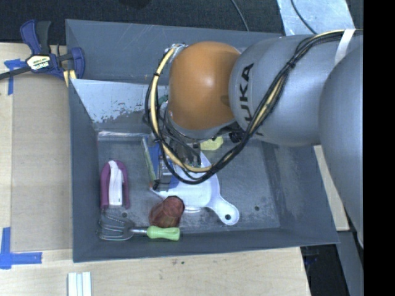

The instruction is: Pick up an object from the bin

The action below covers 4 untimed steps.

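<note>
Occupying the middle of the grey metal bin (83, 165): the arm (290, 85), its wrist under a smooth orange dome cover (200, 88) and ringed by looped yellow and black cables (152, 103). Together these hide much of the bin floor.

Gripper (162, 179): dark, set low under the dome and largely masked by cables. Whether it is apart, together or clamped on anything cannot be told. It stands near the bin's centre, just above a reddish-brown lump and at the left end of a white flat plastic piece.

Reddish-brown lump (166, 211): rounded, with a dull, mottled surface. It lies at the middle of the bin's lower edge, against the white piece; which of the two lies on top is unclear.

White flat plastic piece (213, 197): smooth and paddle-shaped. A short handle ends in a round hole and points toward the lower right corner. Its upper part is cut off by the wrist.

Yellow item (213, 143): only a small patch shows beneath the dome; its kind is not identifiable.

Pink and white item (114, 184): oblong glossy plastic, lying lengthwise near the left wall; its kind is hard to make out.

Wire utensil (139, 232): thin metal loops in the lower left corner, with a rounded green handle lying along the lower edge.
</note>
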{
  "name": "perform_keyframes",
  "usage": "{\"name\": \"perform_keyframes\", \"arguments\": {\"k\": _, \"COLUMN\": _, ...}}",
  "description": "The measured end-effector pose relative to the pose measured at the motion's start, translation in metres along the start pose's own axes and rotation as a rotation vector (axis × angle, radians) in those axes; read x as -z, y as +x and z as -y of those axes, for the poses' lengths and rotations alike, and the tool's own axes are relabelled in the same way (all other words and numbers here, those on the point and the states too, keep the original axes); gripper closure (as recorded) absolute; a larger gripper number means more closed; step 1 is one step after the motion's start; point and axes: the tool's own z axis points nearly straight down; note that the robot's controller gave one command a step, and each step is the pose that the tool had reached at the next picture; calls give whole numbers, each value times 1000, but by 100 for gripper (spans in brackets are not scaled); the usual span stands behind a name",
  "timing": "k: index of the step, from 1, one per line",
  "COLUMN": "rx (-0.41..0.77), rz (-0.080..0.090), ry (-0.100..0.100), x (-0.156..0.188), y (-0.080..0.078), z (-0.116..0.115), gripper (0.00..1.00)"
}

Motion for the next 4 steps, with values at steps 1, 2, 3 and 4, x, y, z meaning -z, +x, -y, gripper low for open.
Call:
{"name": "perform_keyframes", "arguments": {"k": 1, "rx": 317, "rz": 18, "ry": -6, "x": -58, "y": 36, "z": 10, "gripper": 0}}
{"name": "perform_keyframes", "arguments": {"k": 2, "rx": 320, "rz": 1, "ry": 0, "x": -10, "y": 12, "z": 7, "gripper": 0}}
{"name": "perform_keyframes", "arguments": {"k": 3, "rx": 638, "rz": 24, "ry": -4, "x": -42, "y": 52, "z": 37, "gripper": 0}}
{"name": "perform_keyframes", "arguments": {"k": 4, "rx": 686, "rz": 27, "ry": -1, "x": -42, "y": 45, "z": 29, "gripper": 0}}
